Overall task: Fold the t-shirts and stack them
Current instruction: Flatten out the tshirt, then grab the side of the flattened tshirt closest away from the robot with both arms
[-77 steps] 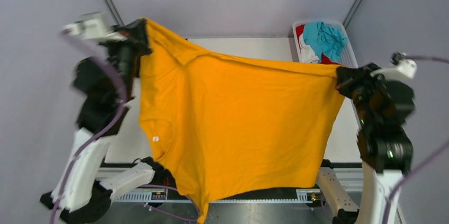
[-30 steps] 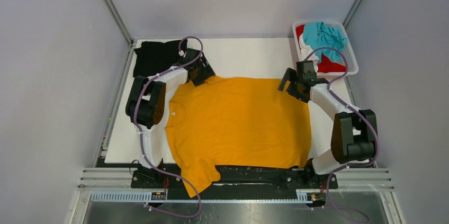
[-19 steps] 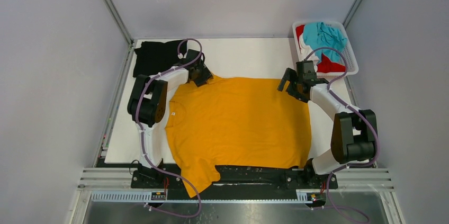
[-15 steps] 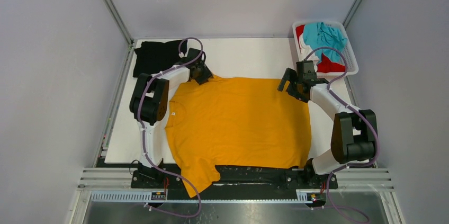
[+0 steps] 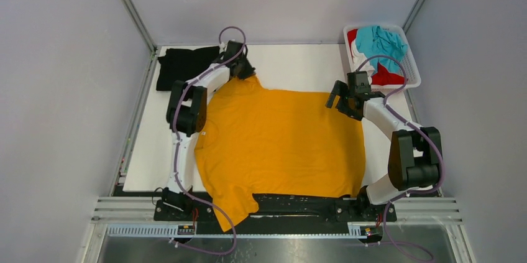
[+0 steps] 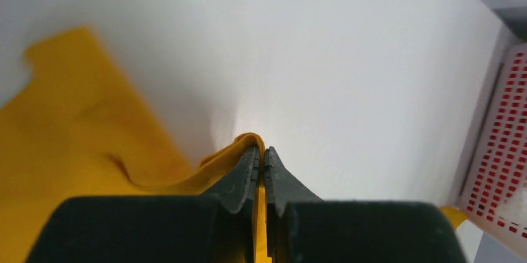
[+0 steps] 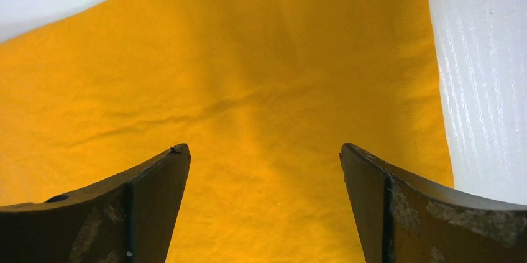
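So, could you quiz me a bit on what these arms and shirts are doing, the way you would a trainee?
1. True or false: the right gripper is clamped shut on the orange-yellow shirt.
2. Where does the black shirt lie? A: held up in the air. B: at the far left corner of the table. C: under the orange-yellow shirt.
3. Fill in: the left gripper pinches cloth coloured ____.

Key: 1 false, it stands open above the shirt. 2 B. 3 orange-yellow.
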You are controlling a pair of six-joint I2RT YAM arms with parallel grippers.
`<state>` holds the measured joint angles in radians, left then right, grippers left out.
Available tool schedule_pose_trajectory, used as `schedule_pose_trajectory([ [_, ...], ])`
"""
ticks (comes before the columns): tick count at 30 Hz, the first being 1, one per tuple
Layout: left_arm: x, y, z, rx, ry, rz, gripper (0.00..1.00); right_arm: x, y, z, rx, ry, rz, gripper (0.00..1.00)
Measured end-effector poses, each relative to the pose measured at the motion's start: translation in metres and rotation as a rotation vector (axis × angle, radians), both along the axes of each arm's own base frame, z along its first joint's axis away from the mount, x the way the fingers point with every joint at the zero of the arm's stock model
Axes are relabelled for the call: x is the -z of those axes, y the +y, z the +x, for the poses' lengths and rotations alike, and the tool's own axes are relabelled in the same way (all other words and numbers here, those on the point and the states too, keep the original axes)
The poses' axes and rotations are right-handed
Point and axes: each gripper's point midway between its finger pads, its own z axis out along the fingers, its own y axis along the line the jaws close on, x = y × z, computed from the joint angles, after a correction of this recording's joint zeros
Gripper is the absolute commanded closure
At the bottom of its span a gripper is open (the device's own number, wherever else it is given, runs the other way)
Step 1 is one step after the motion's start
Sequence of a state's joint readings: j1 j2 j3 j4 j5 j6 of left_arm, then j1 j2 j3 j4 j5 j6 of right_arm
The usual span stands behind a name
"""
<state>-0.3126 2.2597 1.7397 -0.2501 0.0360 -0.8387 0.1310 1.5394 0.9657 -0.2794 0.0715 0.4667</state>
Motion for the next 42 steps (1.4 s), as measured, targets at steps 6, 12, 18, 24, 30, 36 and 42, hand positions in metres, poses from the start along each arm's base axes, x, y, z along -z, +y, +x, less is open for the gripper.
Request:
schedule_pose_trajectory([
  [6, -0.008, -0.04, 0.062, 0.191, -0.113, 0.0, 0.27, 0.0, -0.001, 0.001, -0.002, 0.002, -0.01, 0.0],
  [12, -0.002, -0.043, 0.043, 0.313, -0.105, 0.069, 0.01, -0.001, -0.004, 0.002, 0.003, 0.002, -0.022, 0.0],
  [18, -0.047, -0.024, -0.014, 0.344, -0.095, 0.113, 0.01, 0.001, -0.004, -0.004, 0.007, 0.028, -0.025, 0.0],
  [24, -0.109, 0.01, -0.092, 0.282, -0.16, 0.106, 0.01, 0.006, 0.009, -0.018, -0.021, 0.079, -0.026, 0.01],
  [30, -0.049, 0.034, -0.161, 0.236, 0.006, 0.098, 0.01, 0.016, 0.035, -0.038, -0.096, 0.145, -0.024, 0.0],
  [36, 0.013, 0.049, -0.185, 0.191, 0.21, 0.115, 0.01, 0.049, 0.042, -0.048, -0.115, 0.275, -0.02, 0.01],
  [42, 0.019, 0.066, -0.162, 0.103, 0.24, 0.073, 0.01, 0.05, 0.048, -0.027, -0.117, 0.313, -0.022, 0.01],
])
